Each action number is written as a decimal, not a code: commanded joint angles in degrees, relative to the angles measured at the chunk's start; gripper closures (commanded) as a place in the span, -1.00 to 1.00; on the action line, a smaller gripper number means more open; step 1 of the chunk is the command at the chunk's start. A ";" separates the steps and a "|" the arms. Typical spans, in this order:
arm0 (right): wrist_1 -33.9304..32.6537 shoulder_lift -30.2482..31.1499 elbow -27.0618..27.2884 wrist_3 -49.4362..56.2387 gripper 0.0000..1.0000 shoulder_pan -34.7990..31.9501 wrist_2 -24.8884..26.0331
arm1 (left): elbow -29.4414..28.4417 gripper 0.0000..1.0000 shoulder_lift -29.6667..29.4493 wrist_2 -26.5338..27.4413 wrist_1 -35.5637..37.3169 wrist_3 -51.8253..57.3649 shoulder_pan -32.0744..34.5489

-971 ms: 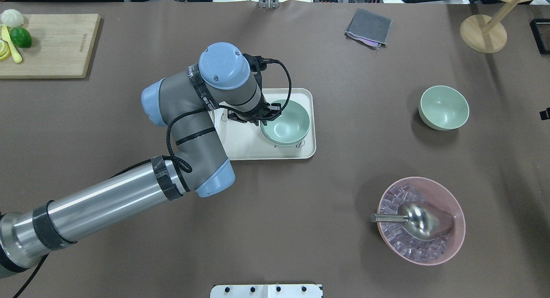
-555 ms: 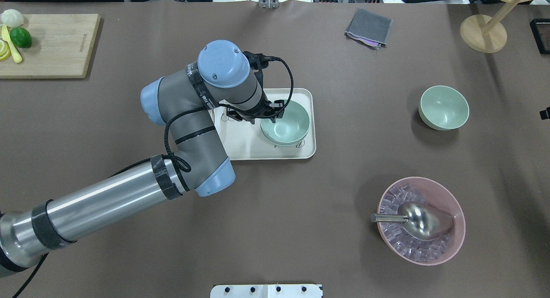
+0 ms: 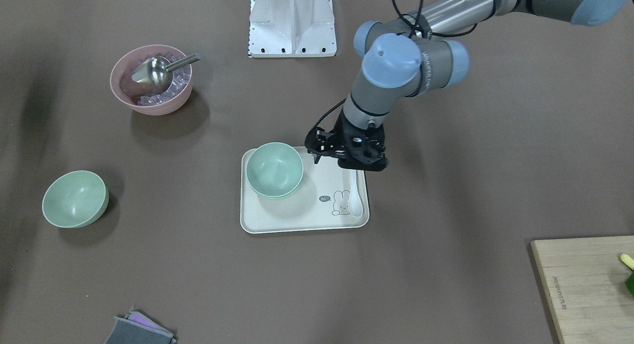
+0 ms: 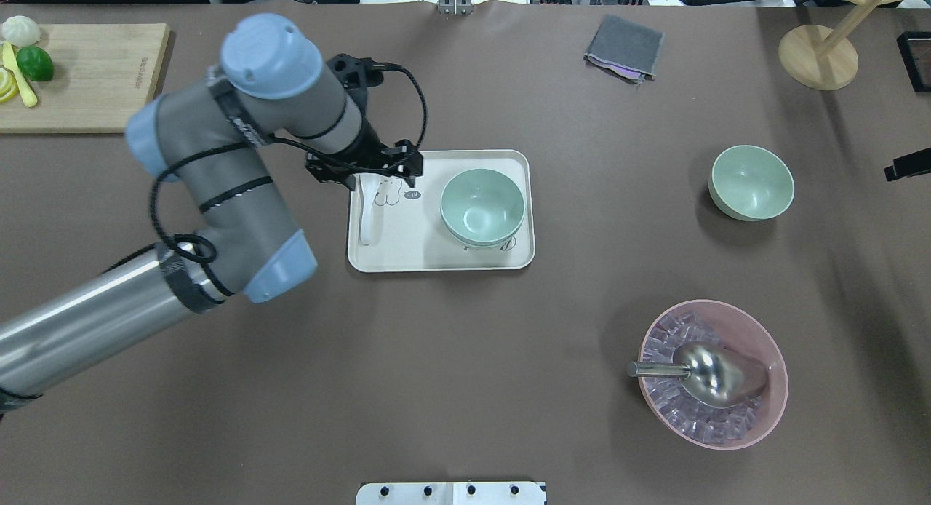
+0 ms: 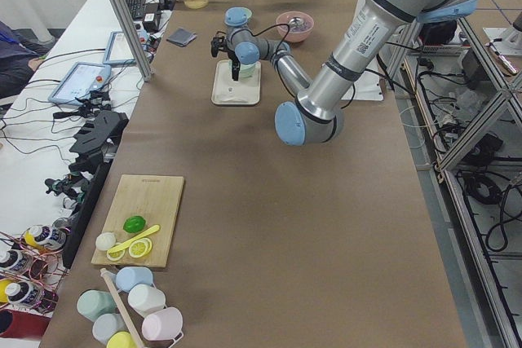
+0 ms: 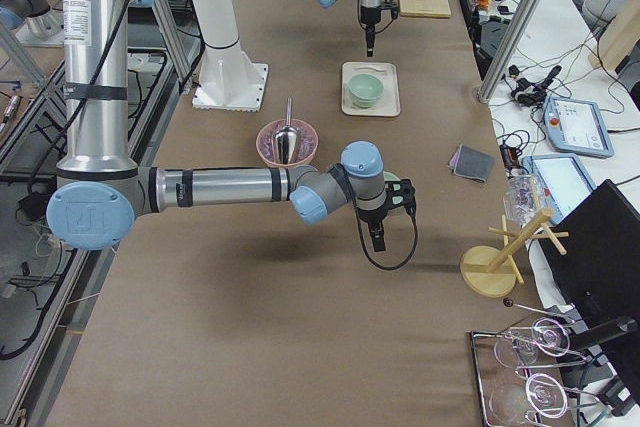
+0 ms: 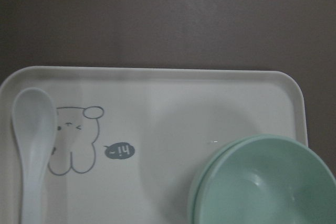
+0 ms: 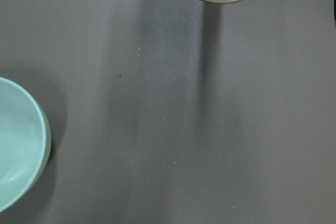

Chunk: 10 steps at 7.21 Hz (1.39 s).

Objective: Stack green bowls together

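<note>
Two green bowls (image 4: 482,207) sit nested one in the other on the right half of a cream tray (image 4: 436,257). They also show in the front view (image 3: 275,169) and the left wrist view (image 7: 268,182). The third green bowl (image 4: 751,183) stands alone on the table at the right, also in the front view (image 3: 74,199) and at the left edge of the right wrist view (image 8: 18,145). My left gripper (image 4: 361,176) hangs open and empty over the tray's back left corner, apart from the stack. Only a black tip of my right gripper (image 4: 905,163) shows at the right edge; I cannot tell whether it is open or closed.
A white spoon (image 4: 367,214) lies on the tray's left side. A pink bowl (image 4: 713,374) with ice cubes and a metal scoop is at the front right. A grey cloth (image 4: 624,48), a wooden stand base (image 4: 817,57) and a cutting board (image 4: 84,76) lie along the back.
My left gripper has pulled away from the stacked bowls to the left, leaving them on the tray. The right gripper's tip has come a little further into view.
</note>
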State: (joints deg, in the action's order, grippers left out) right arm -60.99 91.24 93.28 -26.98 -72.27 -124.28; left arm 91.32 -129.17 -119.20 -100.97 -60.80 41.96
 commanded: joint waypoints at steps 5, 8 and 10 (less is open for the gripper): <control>0.35 -8.36 -3.72 -14.86 -0.32 11.09 4.75 | 13.45 -0.95 28.61 -11.93 9.65 53.21 27.71; 0.35 -8.36 -5.04 -14.86 0.06 11.71 4.67 | 13.71 -0.95 29.24 -11.76 9.57 53.24 27.92; 0.35 -8.45 -4.95 -14.95 0.09 11.80 4.67 | 13.71 -0.95 29.24 -11.58 9.57 53.24 28.09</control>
State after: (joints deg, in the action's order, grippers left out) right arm -60.66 82.86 88.34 -41.89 -60.59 -119.61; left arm 105.01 -99.97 -130.85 -91.41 -7.60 69.92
